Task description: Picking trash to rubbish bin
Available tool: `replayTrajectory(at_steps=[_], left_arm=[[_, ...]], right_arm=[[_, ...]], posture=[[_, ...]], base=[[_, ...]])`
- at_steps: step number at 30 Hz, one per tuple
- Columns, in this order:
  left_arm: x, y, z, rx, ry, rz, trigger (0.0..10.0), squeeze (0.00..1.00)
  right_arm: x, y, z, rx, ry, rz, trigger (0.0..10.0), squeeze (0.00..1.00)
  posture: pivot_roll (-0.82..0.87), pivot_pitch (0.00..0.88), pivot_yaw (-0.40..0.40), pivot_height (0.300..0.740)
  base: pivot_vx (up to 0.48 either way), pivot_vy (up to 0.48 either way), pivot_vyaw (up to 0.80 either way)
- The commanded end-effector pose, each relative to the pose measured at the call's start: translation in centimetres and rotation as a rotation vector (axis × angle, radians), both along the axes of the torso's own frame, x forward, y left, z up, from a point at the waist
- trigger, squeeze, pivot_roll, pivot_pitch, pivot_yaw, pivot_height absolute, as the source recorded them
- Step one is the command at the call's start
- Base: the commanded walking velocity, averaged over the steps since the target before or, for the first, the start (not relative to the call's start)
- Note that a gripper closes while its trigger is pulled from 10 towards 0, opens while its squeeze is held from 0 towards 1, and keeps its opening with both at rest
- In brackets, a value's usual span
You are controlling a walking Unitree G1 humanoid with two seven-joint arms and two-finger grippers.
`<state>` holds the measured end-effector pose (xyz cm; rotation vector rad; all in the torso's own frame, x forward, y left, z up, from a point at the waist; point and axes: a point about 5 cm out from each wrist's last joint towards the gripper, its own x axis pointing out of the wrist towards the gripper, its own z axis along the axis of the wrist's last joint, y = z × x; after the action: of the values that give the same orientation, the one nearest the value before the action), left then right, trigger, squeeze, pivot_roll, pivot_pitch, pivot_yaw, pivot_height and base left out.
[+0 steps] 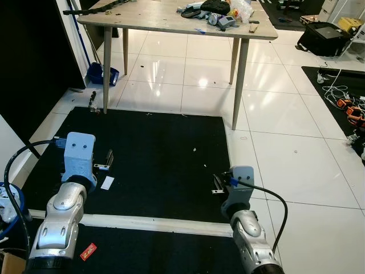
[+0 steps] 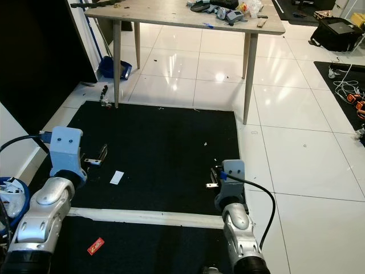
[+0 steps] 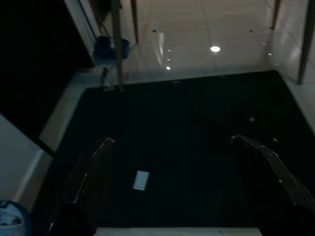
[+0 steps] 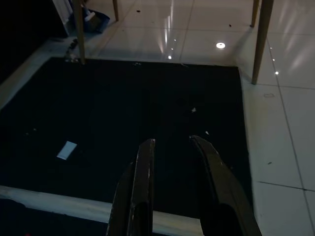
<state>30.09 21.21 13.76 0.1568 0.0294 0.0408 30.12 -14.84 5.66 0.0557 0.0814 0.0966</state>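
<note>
A small flat white paper scrap (image 2: pixel 117 177) lies on the black mat (image 2: pixel 165 148) near its left front edge, beneath the spread-fingered left gripper (image 3: pixel 172 147); right gripper (image 4: pixel 172 142) narrowly parted, empty.

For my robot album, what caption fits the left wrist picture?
Open left gripper hovering over a small white paper scrap on the black floor mat.

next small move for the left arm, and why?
Probably lower the left end effector onto the white paper scrap. The fingers are spread wide and empty, the scrap lies on the black mat just ahead between them, and nothing is held yet. The right end effector hovers farther from it.
</note>
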Motion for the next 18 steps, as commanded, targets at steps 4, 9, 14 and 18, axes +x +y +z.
replayTrajectory(at_steps=[4,9,14,18], left_arm=[[0.1,-1.6,-1.6,-0.04,0.012,-0.029,10.0,0.0],[-0.5,-2.1,-2.8,-0.058,0.049,-0.031,10.0,0.0],[-0.6,-2.6,-3.2,-0.064,0.06,-0.05,10.0,0.0],[-0.2,-2.7,-2.9,-0.072,0.039,-0.049,10.0,0.0]], right_arm=[[-0.2,-1.0,-0.5,-0.024,0.039,-0.047,10.0,0.0],[-0.3,-1.2,-0.8,-0.043,0.057,-0.048,10.0,0.0],[-0.3,-1.7,-0.9,-0.067,0.07,-0.043,10.0,0.0],[0.0,-2.1,-0.6,-0.091,0.066,-0.031,10.0,0.0]], posture=[[0.09,0.107,0.001,0.74],[0.08,0.103,0.01,0.74],[0.07,0.101,0.008,0.74],[0.05,0.113,0.017,0.74]], base=[[0.0,0.0,0.0],[0.0,0.0,0.0],[0.0,0.0,0.0],[0.0,0.0,0.0]])
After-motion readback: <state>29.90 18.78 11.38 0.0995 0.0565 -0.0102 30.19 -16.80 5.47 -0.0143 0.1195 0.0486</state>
